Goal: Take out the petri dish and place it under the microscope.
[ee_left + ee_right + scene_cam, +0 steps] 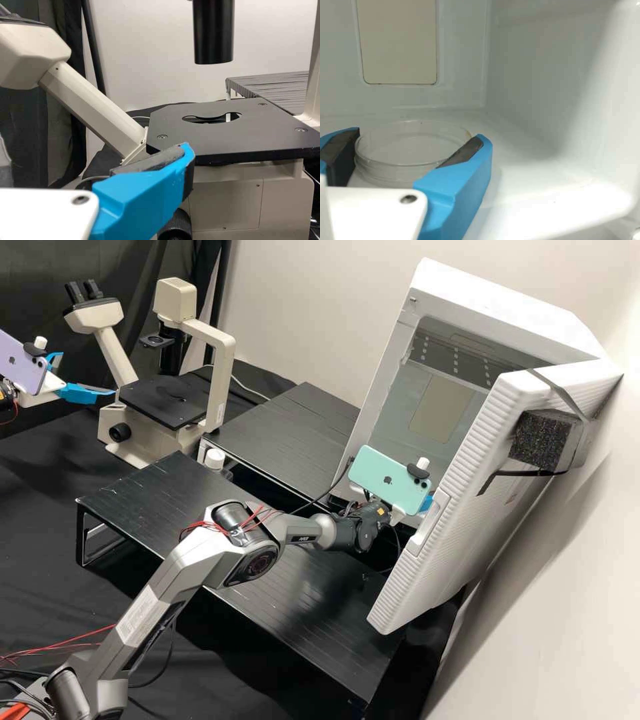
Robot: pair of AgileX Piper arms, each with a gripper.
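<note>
The petri dish [412, 150] lies inside the white cabinet [507, 300] at the high view's right, right end effector [418, 135] closed around it. Removal and placement under the upper-left microscope [219, 370] are outstanding. Left end effector [87, 373]: spread.

This place is looking like a laboratory. In the high view, a cream microscope [163, 401] with twin eyepieces [83, 291] is standing at ten o'clock, and a white cabinet [495, 407] is standing open at two o'clock. Inside the cabinet, a clear, round petri dish [412, 150] is showing in the right wrist view.
</note>
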